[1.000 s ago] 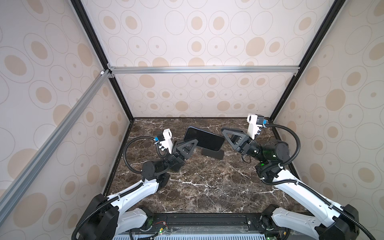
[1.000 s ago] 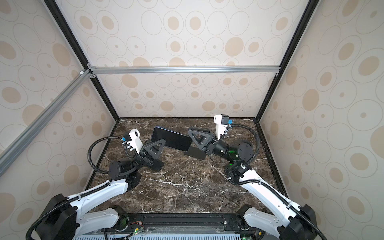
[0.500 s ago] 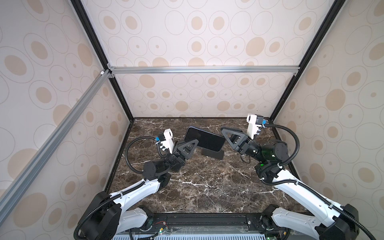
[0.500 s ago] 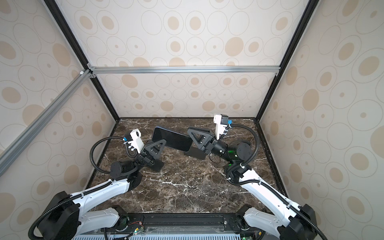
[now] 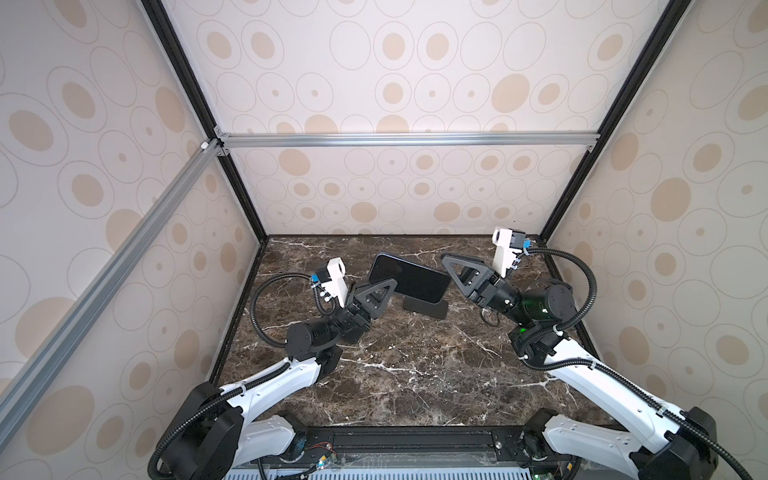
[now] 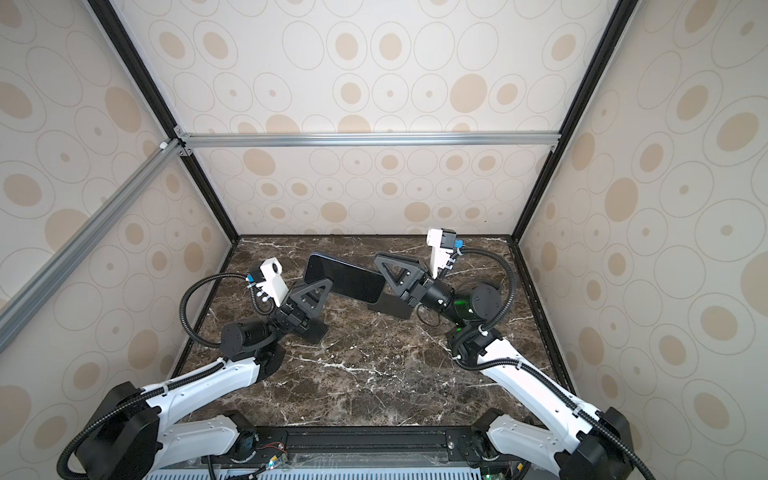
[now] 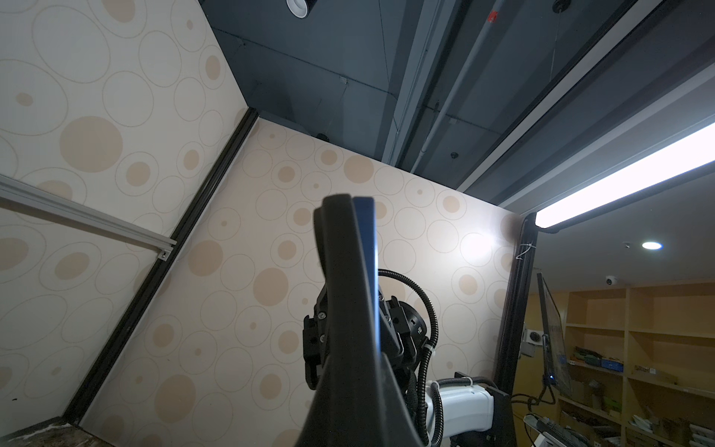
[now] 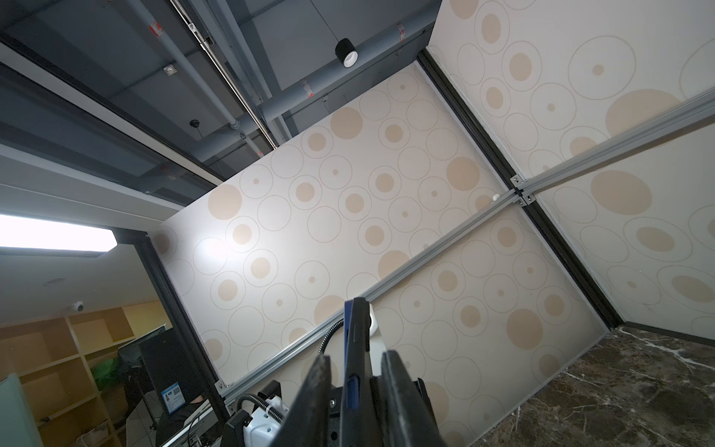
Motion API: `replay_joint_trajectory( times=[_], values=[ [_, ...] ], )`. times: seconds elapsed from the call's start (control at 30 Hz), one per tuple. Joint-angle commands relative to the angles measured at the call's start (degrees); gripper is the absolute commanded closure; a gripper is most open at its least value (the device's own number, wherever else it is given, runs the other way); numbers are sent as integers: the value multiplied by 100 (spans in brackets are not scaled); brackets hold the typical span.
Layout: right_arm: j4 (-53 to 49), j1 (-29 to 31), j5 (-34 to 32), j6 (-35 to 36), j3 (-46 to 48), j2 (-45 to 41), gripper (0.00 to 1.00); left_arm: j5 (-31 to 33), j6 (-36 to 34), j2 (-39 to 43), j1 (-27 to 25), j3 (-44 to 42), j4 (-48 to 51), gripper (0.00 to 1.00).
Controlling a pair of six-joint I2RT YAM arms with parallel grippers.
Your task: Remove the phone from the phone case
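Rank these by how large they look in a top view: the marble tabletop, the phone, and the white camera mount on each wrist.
1. marble tabletop, by far the largest.
2. phone.
3. left wrist camera mount and right wrist camera mount: they look too alike to rank.

Blue-edged phone (image 7: 369, 251) held aloft, black case (image 7: 336, 240) bowing off it

Front tabletop (image 5: 415, 374) open, phone (image 5: 409, 276) barring the middle (held aloft), dark slab (image 5: 426, 309) beneath, perhaps a shadow
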State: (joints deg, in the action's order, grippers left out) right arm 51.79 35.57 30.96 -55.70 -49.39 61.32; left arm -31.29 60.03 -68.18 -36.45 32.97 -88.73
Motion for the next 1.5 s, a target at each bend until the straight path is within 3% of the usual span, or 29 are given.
replay_joint_trajectory(
  times=[0.0, 0.77, 1.1, 1.47],
  values=[
    [183, 76, -11, -103, 4, 35, 75, 88, 70, 52, -38, 112, -830, 100],
    [323, 128, -143, -285, 99, 70, 83, 150, 60, 95, -38, 27, -881, 100],
    [328, 170, -215, -281, 132, 95, 76, 173, 114, 68, -49, -2, -989, 100],
    [570, 190, -275, -492, 157, 139, 87, 229, 87, 78, -47, -54, -1006, 100]
  ],
)
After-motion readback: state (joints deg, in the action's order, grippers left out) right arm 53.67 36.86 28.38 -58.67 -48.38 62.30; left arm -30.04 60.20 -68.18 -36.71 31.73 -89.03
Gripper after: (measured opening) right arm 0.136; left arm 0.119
